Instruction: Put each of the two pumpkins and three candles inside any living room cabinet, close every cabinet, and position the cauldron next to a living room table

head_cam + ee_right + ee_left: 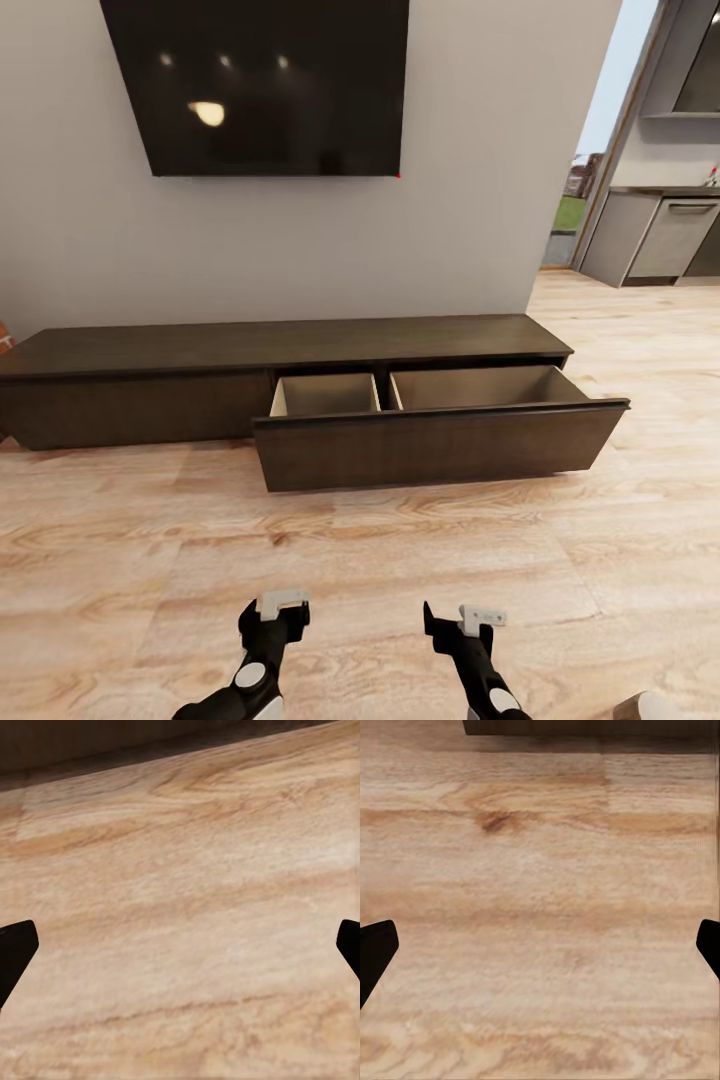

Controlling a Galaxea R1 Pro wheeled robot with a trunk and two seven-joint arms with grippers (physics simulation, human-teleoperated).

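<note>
We log even, bright, soft light, ceiling-lamp glare on the black screen (265, 80), faint shadow under the cabinet (300, 400), wrist views slightly blurred.

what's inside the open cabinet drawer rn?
The pulled-out drawer of the cabinet shows two pale beige compartments, with nothing visible in them. The drawer front hides their floors nearest the robot, so small items there cannot be ruled out.

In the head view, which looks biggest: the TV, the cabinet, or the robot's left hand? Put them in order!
1. Cabinet, widest across the picture.
2. TV, partly cut off at the top.
3. Left hand, smallest, though nearest the camera.
</note>
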